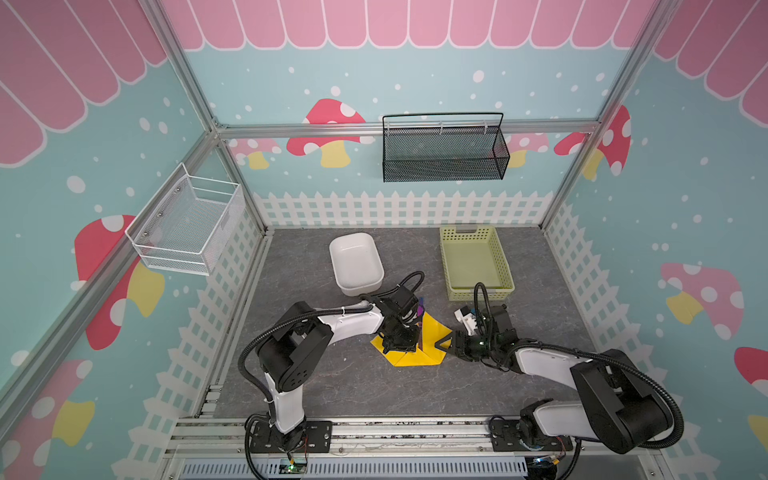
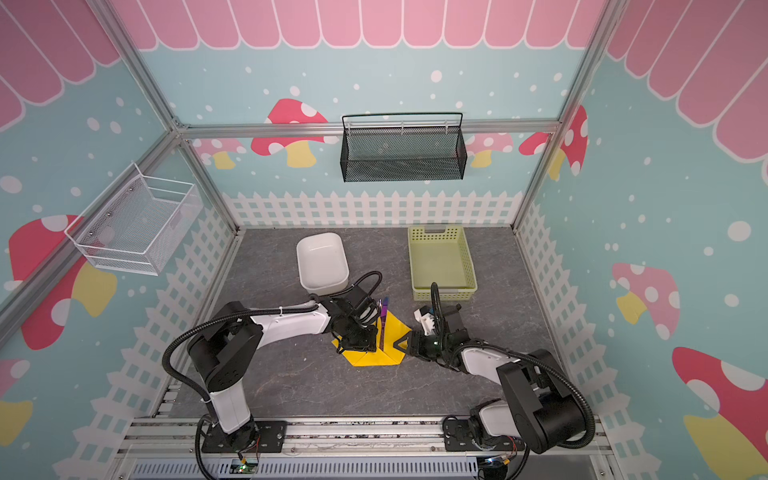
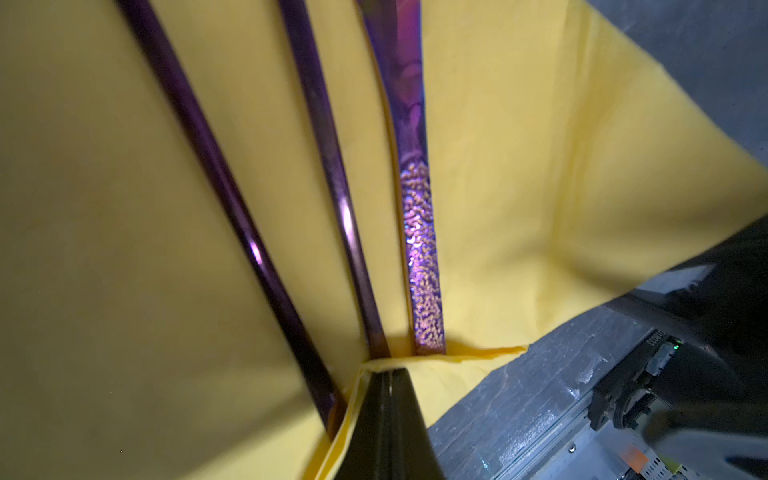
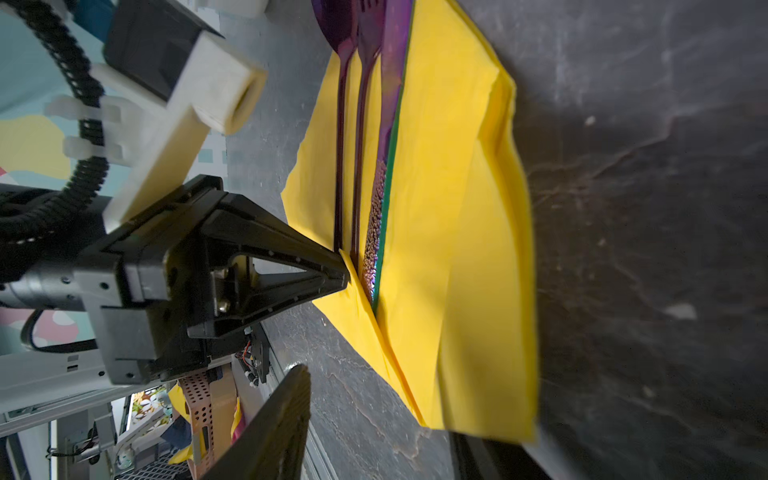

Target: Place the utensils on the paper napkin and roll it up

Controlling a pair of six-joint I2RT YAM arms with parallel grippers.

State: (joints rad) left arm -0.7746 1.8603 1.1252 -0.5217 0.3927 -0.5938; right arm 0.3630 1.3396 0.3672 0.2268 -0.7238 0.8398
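Plain bright yellow paper napkin point(image 4: 449, 208) right at the black left claw point(image 4: 343, 276)! Beside its tip, spoon point(image 4: 338, 145) and fork point(image 4: 360, 145) gleam deep glossy purple. The knife point(image 4: 392, 83) runs lighter violet, its handle pebbled and iridescent. Tabletop point(image 4: 644, 208) beyond: dark grey, marble-veined.

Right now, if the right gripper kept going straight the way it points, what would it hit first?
Probably the paper napkin: the right gripper points at its folded edge, which looks right at the open jaws. The violet knife lies just beyond that fold; exact depth is unclear.
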